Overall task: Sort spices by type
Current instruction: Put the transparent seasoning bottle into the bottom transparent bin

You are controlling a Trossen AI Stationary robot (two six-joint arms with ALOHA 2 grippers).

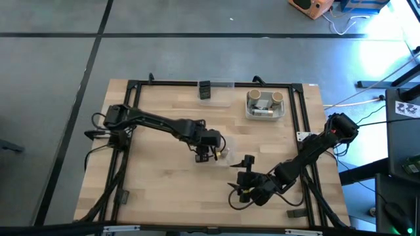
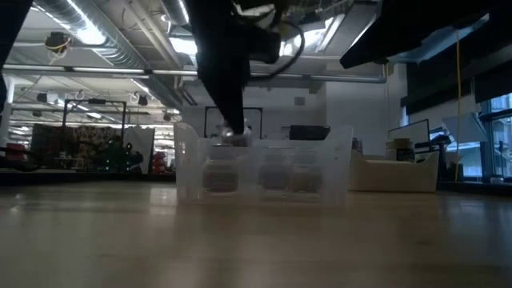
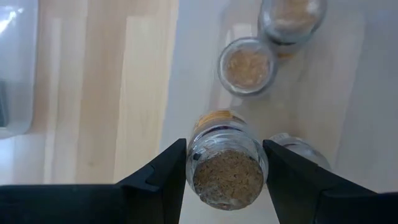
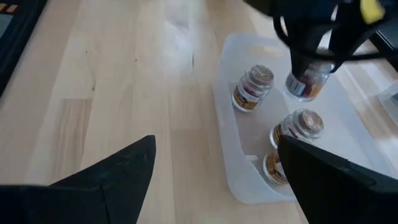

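left arm: you see it reach in from 9 o'clock to table centre in the high view.
left gripper (image 3: 227,180): clenched on a cork-topped spice jar (image 3: 227,174), fingers (image 3: 165,174) pressed on both sides of the glass. Right wrist view shows that jar (image 4: 306,82) hanging off the floor of the clear bin (image 4: 236,180).
clear bin, contents: three more cork-topped jars stand in it. Right wrist view: one (image 4: 254,87) just beside the held jar, two (image 4: 297,127) nearer the right arm's own fingers, one of these half hidden. Left wrist view: two cork tops (image 3: 247,65) beyond the held jar, a third rim at its side.
clear bin, place: dead centre of the wooden table (image 1: 164,190), under the left gripper (image 1: 206,152); low view shows it as a see-through box (image 2: 264,170) with jars blurred inside.
dark boxy container (image 1: 205,91): at 12 o'clock, by the far edge, in a second clear bin. You can't tell its contents.
white tray (image 1: 265,105): at 1 o'clock, holds round tan-topped jars (image 1: 277,97) and some greyer ones; count unclear.
right arm: comes in from 3 o'clock, wrist at 5 o'clock.
right gripper (image 1: 246,172): released, jaws spread wide, nothing between them, near the centre bin but not touching.
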